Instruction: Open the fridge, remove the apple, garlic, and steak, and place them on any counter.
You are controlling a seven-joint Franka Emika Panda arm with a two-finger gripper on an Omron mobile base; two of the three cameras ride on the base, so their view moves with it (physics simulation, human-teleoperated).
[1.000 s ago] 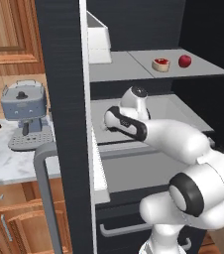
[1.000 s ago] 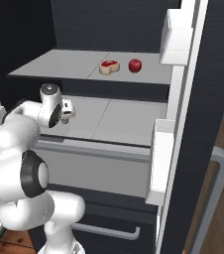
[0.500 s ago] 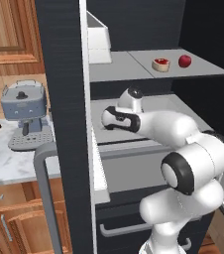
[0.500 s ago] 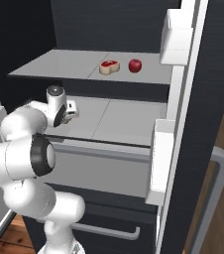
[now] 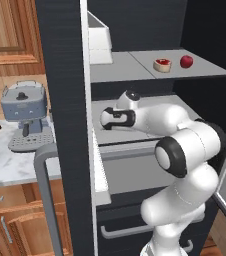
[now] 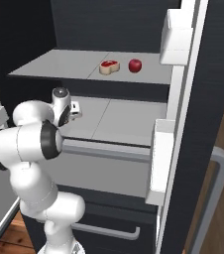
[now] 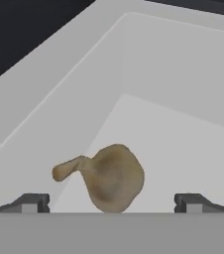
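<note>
Since the prior frame, hand reaches further left into fridge; jaws spread, empty. Garlic apparently centred: descend squarely, then close.

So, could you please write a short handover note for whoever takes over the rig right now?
Gripper: open, holding nothing, reaching into the fridge over the lower shelf; in the hand view the garlic lies between its fingertips in a pale bin, not gripped.
Steak and apple: side by side on the upper shelf, apart from each other, untouched.
Counter: left of the fridge, with a blue-grey coffee machine on it.
Done: fridge doors open.
Left: grip the garlic, then carry garlic, steak and apple to a counter.
</note>
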